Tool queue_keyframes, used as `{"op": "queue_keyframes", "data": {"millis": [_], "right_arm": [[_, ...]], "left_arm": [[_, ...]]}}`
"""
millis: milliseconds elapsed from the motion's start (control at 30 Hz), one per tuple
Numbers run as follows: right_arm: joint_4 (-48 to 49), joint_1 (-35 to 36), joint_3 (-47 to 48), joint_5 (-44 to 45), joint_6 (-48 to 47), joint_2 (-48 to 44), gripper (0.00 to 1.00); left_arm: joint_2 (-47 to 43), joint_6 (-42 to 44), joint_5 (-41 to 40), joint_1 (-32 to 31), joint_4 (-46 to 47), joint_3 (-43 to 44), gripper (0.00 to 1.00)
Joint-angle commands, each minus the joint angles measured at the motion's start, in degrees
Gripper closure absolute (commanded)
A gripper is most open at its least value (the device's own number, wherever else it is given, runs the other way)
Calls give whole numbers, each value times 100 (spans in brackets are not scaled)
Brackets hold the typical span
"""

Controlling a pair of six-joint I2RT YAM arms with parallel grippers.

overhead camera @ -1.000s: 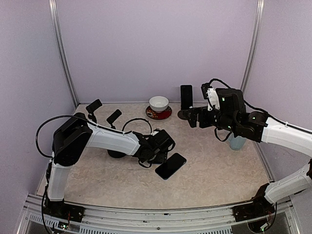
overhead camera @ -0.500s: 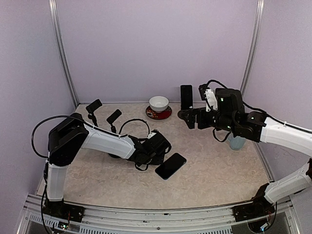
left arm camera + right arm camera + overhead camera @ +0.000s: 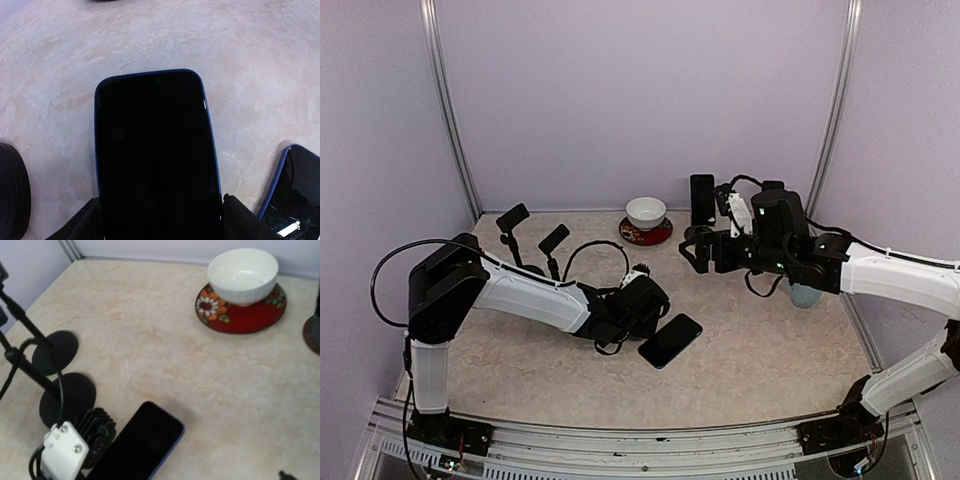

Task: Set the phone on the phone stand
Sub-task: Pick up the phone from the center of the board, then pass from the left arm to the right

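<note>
Currently: left end effector (image 3: 161, 215) sits low on the table (image 3: 760, 350), closed across the width of the phone (image 3: 157, 145), with its fingers (image 3: 82, 225) against the two long edges at the near end. Phone lies flat, dark screen up, near the table's middle. Beyond the left arm are the nearer phone stand (image 3: 554, 240), close to the phone, and the farther phone stand (image 3: 512, 219). Right end effector (image 3: 690, 252) hovers near the back, jaws spread fully, gripping nothing.
</note>
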Motion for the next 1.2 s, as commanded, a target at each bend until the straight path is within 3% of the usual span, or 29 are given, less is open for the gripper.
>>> {"op": "queue_keyframes", "data": {"millis": [0,400,833,1167], "right_arm": [[331,-54,-98,-371,28,52,0],[771,-307,-447,-1322,135,-39,0],[1332,-472,-653,-2389,896,237,4],[1507,-497,-720,-2593,1072,331,4]], "left_arm": [[-423,277,-257,-145,523,-56,38],[-983,593,-425,-431,1062,-428,39],[-1279,1290,-981,-974,1756,-668,38],[-1615,1769,-1098,-1293,2530,-977,38]]}}
